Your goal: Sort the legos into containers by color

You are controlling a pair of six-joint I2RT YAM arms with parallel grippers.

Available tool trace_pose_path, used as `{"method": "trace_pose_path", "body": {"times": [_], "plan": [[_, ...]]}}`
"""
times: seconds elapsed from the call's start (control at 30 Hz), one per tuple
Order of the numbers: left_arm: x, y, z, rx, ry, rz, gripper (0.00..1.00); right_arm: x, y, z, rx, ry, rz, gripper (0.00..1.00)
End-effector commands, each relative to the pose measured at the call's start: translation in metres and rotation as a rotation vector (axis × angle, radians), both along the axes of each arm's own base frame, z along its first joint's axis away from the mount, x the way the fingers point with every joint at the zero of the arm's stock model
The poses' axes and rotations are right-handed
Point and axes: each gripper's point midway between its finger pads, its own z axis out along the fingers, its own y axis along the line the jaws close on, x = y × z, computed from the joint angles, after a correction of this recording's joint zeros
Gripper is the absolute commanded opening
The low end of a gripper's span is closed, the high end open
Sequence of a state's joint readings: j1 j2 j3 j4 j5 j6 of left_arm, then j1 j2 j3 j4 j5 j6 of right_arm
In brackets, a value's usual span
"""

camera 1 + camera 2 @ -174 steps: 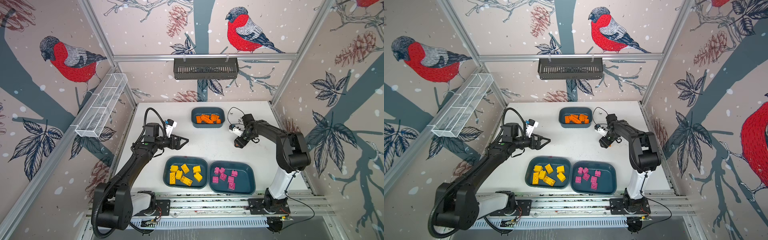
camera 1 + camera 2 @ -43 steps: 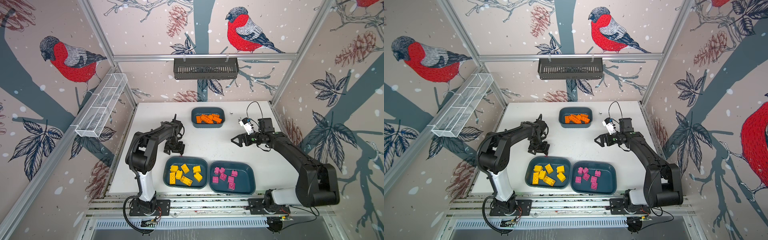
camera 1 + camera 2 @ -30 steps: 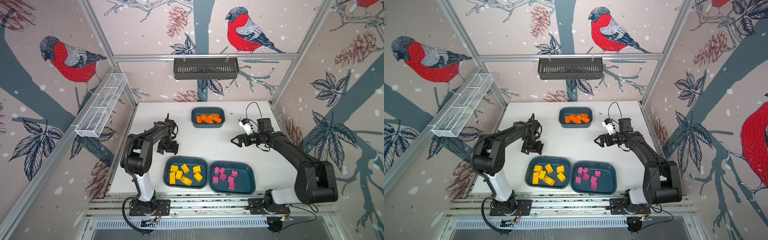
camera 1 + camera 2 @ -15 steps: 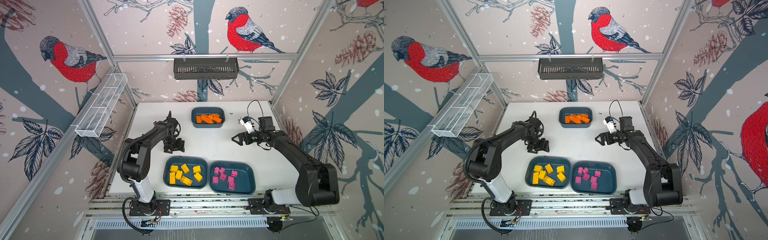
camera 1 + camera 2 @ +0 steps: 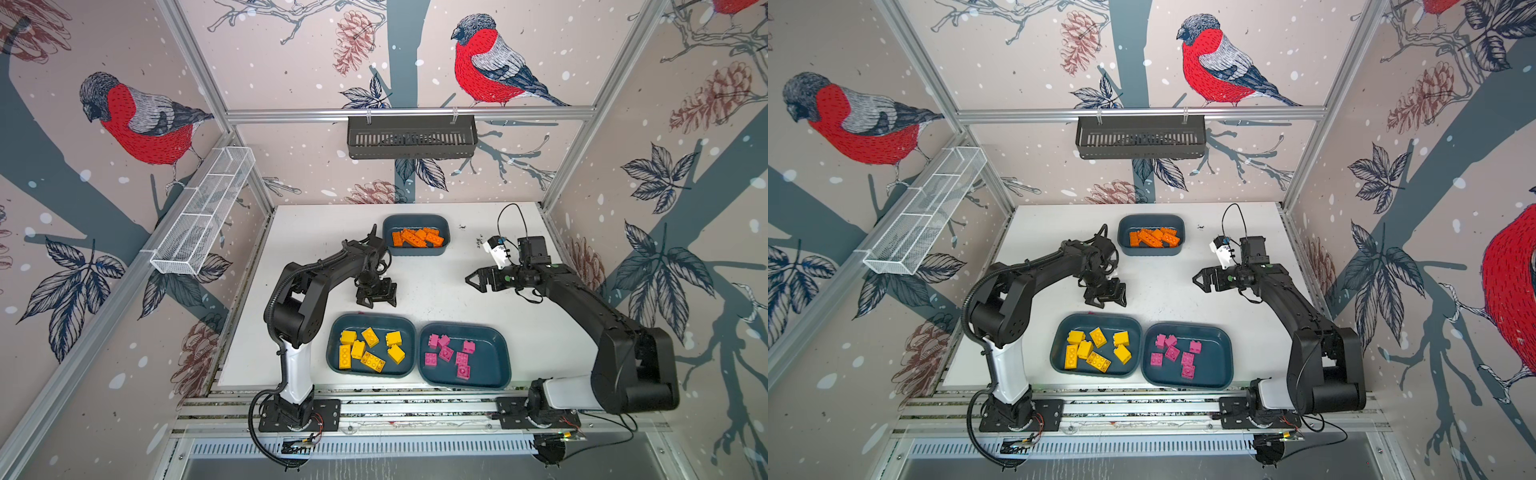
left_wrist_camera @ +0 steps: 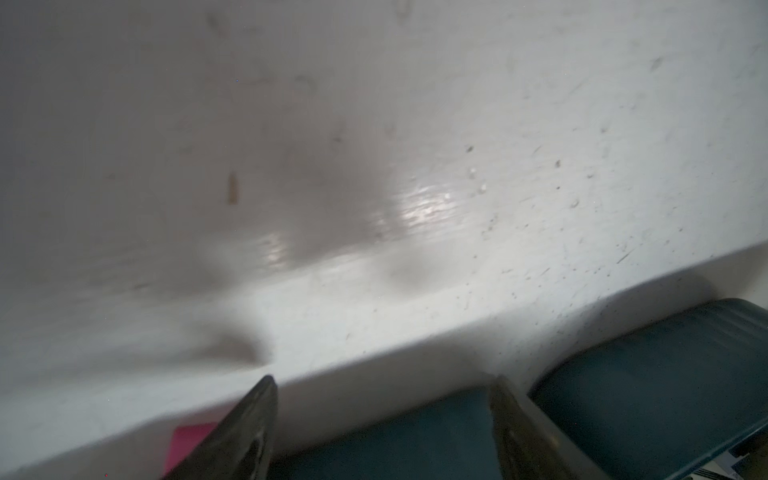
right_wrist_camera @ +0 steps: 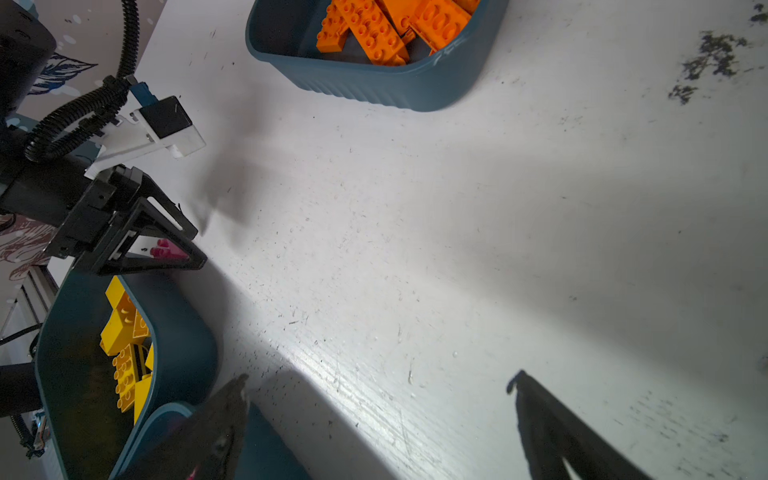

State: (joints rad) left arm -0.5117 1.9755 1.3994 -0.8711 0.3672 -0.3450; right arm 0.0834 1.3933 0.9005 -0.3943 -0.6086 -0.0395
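Near edge: yellow legos [image 5: 370, 336] in near-left tub [image 5: 332, 357], pink legos [image 5: 445, 353] in near-right tub [image 5: 486, 361], side by side. Just past near-left tub's far rim: left gripper [image 5: 377, 304], wrist bent down, jaws apart, nothing btwn; stray pink lego [image 7: 166, 250] beside one finger. Mid table [image 5: 432, 282] bare. Right gripper [image 5: 473, 284] tilted down, spread wide, empty. Far: orange legos [image 5: 417, 237] in far tub [image 5: 415, 252].

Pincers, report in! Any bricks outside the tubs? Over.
Left pincer open beside yellow tub. Right pincer open, empty. One pink brick outside, at left pincer's finger, seemingly ungripped. Yellow tub between it and pink tub.
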Motion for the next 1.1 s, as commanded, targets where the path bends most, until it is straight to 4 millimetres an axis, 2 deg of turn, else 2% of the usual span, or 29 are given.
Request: {"method": "trace_pose_path", "body": {"times": [0.0,0.2,0.3,0.37,0.57,0.8,1.07], "plan": [[-0.013,-0.023,-0.004,-0.003,0.054,-0.020,0.80,0.006,-0.004,0.003,0.011,-0.027,-0.026,1.00],[-0.023,-0.062,-0.013,-0.021,0.080,-0.063,0.79,0.003,-0.014,0.003,0.024,-0.041,-0.050,1.00],[-0.028,-0.063,-0.015,-0.005,0.089,-0.067,0.79,0.003,-0.018,0.005,0.033,-0.047,-0.051,1.00],[-0.034,-0.053,-0.016,0.030,0.094,-0.065,0.79,0.002,-0.021,0.006,0.035,-0.050,-0.048,1.00],[-0.047,0.000,-0.013,0.170,0.093,-0.028,0.79,0.003,-0.023,0.012,0.073,-0.079,-0.053,1.00],[-0.031,0.048,-0.009,0.256,0.070,0.029,0.78,0.004,-0.021,0.020,0.086,-0.106,-0.053,1.00],[-0.028,0.087,-0.014,0.324,0.067,0.058,0.79,-0.001,-0.023,0.020,0.080,-0.107,-0.063,1.00]]}}
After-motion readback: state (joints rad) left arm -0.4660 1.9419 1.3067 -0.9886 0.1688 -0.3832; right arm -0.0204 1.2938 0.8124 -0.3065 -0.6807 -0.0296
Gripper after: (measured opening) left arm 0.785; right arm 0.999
